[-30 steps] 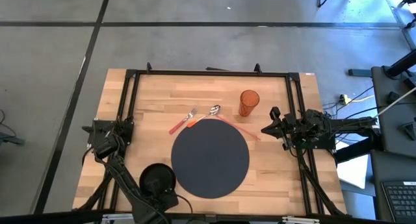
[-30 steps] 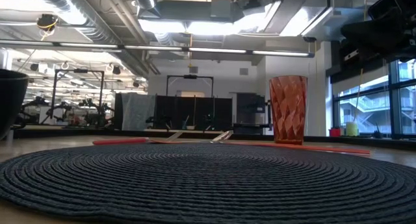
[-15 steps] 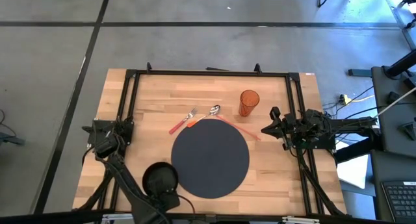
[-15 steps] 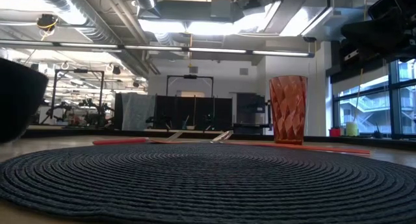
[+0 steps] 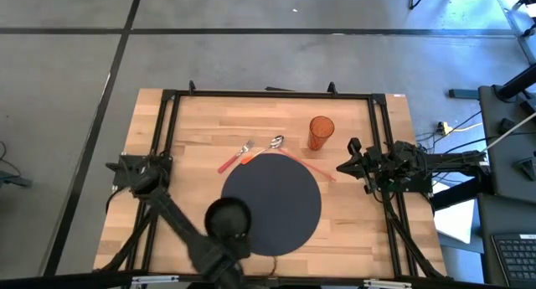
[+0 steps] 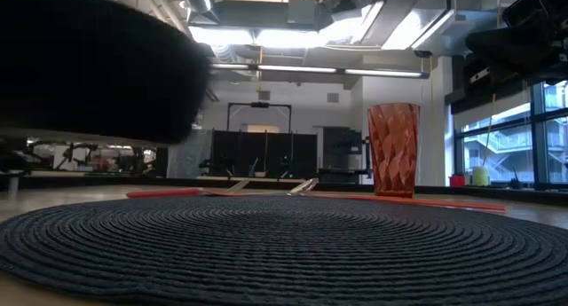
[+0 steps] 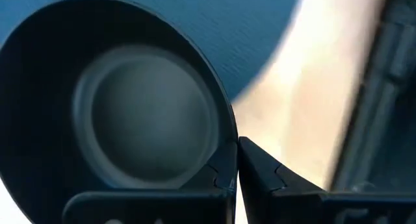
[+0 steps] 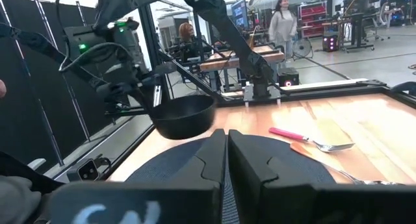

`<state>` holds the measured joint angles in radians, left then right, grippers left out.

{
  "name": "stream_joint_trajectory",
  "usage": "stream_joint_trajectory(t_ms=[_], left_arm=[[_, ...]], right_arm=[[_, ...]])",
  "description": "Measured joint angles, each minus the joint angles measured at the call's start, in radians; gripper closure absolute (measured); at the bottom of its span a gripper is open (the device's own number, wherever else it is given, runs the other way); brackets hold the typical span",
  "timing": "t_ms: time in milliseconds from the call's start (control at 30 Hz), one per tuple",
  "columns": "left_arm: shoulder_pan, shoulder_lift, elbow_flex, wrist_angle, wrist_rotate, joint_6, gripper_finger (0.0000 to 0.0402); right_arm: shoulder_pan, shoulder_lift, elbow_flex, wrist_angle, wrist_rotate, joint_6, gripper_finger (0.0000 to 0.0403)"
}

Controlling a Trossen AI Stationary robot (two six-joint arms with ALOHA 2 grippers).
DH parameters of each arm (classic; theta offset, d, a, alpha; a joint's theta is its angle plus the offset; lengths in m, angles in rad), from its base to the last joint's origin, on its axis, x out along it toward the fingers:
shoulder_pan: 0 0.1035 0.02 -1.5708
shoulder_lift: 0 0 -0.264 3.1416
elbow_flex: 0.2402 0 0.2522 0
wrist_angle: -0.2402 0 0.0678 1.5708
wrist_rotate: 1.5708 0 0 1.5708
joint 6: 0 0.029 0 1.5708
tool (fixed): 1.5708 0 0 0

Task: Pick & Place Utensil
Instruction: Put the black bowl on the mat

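No readable labels. Left claw (image 7: 235,164) pinched on the black bowl (image 5: 228,219) rim, bowl held in the air over the round mat's (image 5: 280,197) left edge. Right claw (image 5: 347,167) parked at the surface's (image 5: 193,138) right side, fingers together, holding nothing. Fork (image 5: 235,156), spoon (image 5: 266,147) and what looks like a knife (image 5: 311,165) lie beyond the mat near the cup (image 5: 321,132); mat centre bare.

The table (image 5: 193,130) is pale, matt wood. On it lies a dark woven placemat (image 5: 276,201), coarsely ribbed. Beside the placemat, a faceted glossy orange tumbler (image 5: 321,131) and metal-headed, plastic-handled fork (image 5: 236,156). The bowl (image 5: 228,219) looks smooth matt black.
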<state>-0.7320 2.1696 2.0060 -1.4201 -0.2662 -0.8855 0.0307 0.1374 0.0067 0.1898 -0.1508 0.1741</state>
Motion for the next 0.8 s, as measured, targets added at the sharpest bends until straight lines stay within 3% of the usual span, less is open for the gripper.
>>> stream_joint_trajectory(t_ms=[167,367,533,800], left_arm=[[0.149,0.0,0.003,0.036,-0.003,0.252,0.04],[0.282,0.0,0.003,0.191,0.006,0.536,0.04],[0.336,0.018,0.003,0.222,0.059,0.594,0.04],[0.329,0.06,0.003,0.287,0.114,0.618,0.04]], right_arm=[[0.0,0.0,0.0,0.0,0.0,0.001,0.0383],[0.0,0.0,0.0,0.0,0.0,0.001,0.0383],[0.0,0.0,0.0,0.0,-0.001,0.001,0.0383],[0.0,0.0,0.0,0.0,-0.01,0.001,0.0383]])
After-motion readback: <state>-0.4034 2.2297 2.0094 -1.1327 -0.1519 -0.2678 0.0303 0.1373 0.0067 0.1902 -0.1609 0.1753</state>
